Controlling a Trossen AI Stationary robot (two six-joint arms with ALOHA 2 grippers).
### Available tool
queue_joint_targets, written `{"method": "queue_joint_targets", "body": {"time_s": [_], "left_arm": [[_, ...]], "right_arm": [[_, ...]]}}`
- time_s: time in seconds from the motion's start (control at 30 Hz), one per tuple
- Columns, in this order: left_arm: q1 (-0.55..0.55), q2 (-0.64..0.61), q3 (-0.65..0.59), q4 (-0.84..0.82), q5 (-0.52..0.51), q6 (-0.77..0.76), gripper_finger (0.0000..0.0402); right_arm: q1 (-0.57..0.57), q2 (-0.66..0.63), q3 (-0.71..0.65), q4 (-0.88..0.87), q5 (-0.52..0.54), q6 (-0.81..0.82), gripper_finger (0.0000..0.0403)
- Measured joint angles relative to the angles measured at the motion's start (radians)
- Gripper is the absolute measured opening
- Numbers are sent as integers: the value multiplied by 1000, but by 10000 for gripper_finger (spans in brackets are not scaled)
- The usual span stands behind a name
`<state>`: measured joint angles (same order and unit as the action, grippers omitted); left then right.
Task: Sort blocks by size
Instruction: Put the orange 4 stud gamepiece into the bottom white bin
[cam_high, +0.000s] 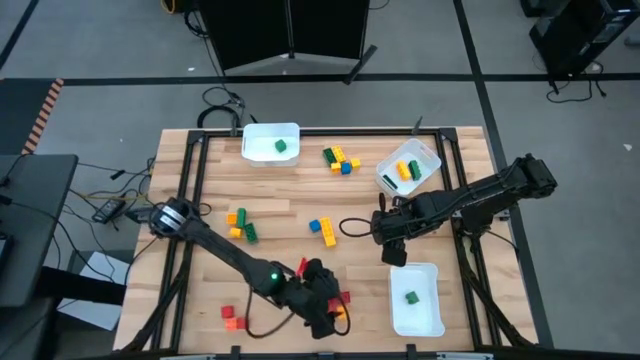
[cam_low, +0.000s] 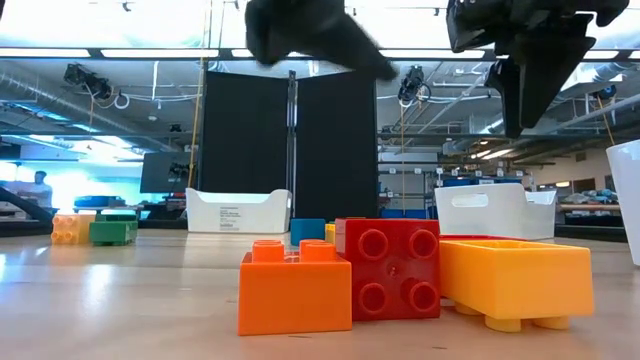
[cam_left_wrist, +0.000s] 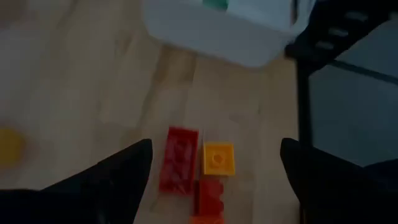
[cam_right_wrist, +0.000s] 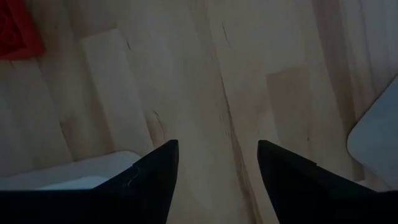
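While your left gripper (cam_left_wrist: 214, 180) hung with its jaws spread wide and empty, the blocks sat right between them: a long red brick (cam_left_wrist: 179, 159), a square yellow-orange brick (cam_left_wrist: 219, 158) just beside it, and a smaller red brick (cam_left_wrist: 211, 198) nearer the wrist. You were likely dealing with light, rigid, smooth plastic that could skid on the table (cam_left_wrist: 93, 93), so a squeeze across the long brick's flat sides looked safest. Its long axis ran straight ahead from the jaws, studs up. Your right gripper (cam_right_wrist: 217, 180) hovered partly open over bare wood, holding nothing, a white bin (cam_right_wrist: 68, 171) beside one finger.
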<state>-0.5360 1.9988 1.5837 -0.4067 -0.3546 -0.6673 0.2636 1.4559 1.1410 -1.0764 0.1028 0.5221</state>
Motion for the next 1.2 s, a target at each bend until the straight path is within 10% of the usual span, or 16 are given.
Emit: {"method": "queue_joint_targets", "body": {"time_s": [1.2], "left_arm": [[-62,257,128,-241,104,-156,362]], "right_arm": [[2,1,0,40,2,9,229]]}}
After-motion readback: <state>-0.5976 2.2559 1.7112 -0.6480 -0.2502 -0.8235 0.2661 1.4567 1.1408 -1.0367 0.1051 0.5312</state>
